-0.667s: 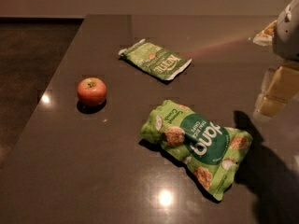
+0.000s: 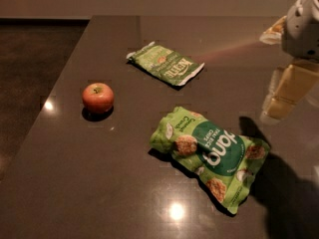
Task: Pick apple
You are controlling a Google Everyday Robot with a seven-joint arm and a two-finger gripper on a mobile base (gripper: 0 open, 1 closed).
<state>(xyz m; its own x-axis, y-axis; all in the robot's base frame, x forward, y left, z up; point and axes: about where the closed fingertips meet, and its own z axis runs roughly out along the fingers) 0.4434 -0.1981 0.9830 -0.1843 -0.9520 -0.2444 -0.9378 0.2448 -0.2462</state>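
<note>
The hand (image 2: 281, 106) hangs at the right edge of the view, above the dark worktop (image 2: 89, 183), with its pale, yellowish tip pointing down and its grey-white body above it cut off by the frame. It is wide open, and it holds nothing that shows. Its shadow falls on the worktop below it, toward 6 o'clock. Nearest to the hand, at about 7 o'clock from it, lies a puffy green snack bag (image 2: 212, 156) printed with round crackers and white lettering, one end near the shadow. At about 10 o'clock from the hand, farther back on the worktop, lies a flatter green packet (image 2: 167, 63), set askew. The apple (image 2: 97, 97) sits well apart from the hand, out at 9 o'clock across the worktop, near the left edge. It is red-orange, stem up, and touches neither bag: the packet lies at 2 o'clock from it and the puffy bag at 4 o'clock.
</note>
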